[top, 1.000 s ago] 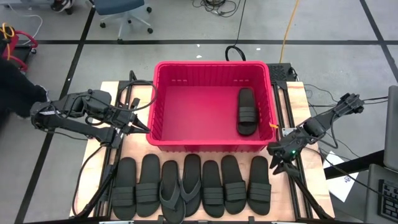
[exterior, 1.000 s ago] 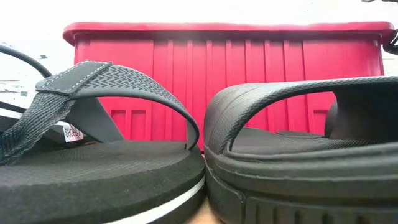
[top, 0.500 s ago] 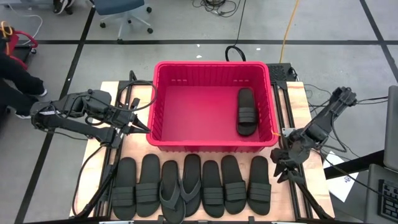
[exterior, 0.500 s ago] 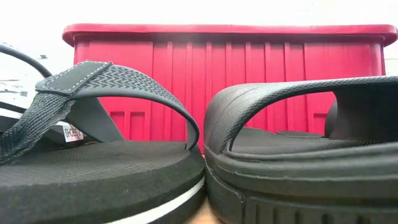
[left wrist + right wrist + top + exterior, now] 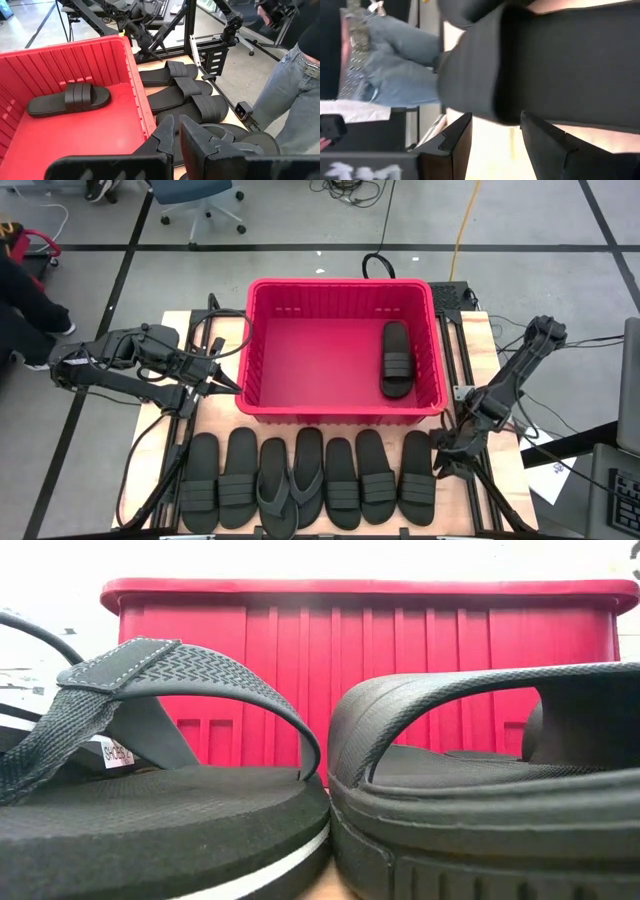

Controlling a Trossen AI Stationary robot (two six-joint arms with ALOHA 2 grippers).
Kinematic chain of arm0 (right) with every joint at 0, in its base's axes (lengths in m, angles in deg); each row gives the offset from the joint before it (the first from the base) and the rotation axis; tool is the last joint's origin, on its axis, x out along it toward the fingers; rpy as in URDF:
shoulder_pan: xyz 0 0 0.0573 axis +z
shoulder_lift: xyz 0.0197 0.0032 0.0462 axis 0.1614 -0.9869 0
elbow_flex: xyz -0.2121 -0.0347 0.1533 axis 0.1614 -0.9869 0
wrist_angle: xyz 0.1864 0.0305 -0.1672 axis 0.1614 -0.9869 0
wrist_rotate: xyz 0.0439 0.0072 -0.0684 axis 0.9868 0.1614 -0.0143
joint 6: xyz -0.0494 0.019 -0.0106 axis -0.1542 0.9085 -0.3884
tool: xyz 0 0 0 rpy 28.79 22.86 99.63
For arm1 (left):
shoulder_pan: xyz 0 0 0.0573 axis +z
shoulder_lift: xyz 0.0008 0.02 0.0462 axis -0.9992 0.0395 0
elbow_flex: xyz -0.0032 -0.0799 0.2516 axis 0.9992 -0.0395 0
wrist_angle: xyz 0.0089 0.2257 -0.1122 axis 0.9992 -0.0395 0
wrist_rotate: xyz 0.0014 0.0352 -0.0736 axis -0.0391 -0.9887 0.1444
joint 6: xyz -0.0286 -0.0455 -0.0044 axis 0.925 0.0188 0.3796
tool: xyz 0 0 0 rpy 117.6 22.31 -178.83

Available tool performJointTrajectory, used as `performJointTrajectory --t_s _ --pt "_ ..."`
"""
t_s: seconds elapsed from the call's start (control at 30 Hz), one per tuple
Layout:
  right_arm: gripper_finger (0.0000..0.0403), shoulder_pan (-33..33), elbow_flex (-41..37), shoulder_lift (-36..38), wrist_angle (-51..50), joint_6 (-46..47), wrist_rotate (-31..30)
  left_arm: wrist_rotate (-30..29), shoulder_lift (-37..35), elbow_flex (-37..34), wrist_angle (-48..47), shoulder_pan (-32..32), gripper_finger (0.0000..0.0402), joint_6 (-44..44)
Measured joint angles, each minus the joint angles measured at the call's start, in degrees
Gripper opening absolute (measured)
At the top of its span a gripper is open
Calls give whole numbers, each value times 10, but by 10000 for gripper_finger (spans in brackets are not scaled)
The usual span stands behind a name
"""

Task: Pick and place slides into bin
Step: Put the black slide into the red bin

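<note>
Overhead arrangement: the red bin (image 5: 343, 348) stands at the middle of the table (image 5: 160, 445), its long sides running left to right. One ribbed-strap slide (image 5: 397, 359) lies flat inside it, close to the right wall. Seven more slides (image 5: 309, 476) lie in a row on the table just in front of the bin, soles down; two near the row's middle carry thong straps, the others wide bands.

The right gripper (image 5: 441, 461) is low beside the rightmost slide (image 5: 416, 470) of the row, at its outer edge. In the right wrist view its fingers (image 5: 457, 145) stand apart, with the dark edge of a slide just beyond them and nothing between them.

The left gripper (image 5: 232, 383) hangs just outside the bin's left wall, pointing toward it. In the left wrist view its fingers (image 5: 197, 145) stand nearly together, a thin gap between them, gripping nothing.

From table height, a thong slide (image 5: 150, 790) and a band slide (image 5: 490, 800) fill the foreground, side by side and touching, with the bin's ribbed front wall behind them.

A person in jeans (image 5: 290, 100) stands beyond the table's front edge
</note>
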Motion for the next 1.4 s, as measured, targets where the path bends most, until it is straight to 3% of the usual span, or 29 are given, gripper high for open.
performJointTrajectory --t_s 0.43,0.77,1.4 --pt "160 -2 -104 0 223 49 -12 0 0 0 0 0 26 2" --pt "160 -2 -108 -1 232 34 -39 0 0 0 0 0 26 6" --pt "160 -1 -108 -35 238 19 -37 0 0 0 0 0 26 10"
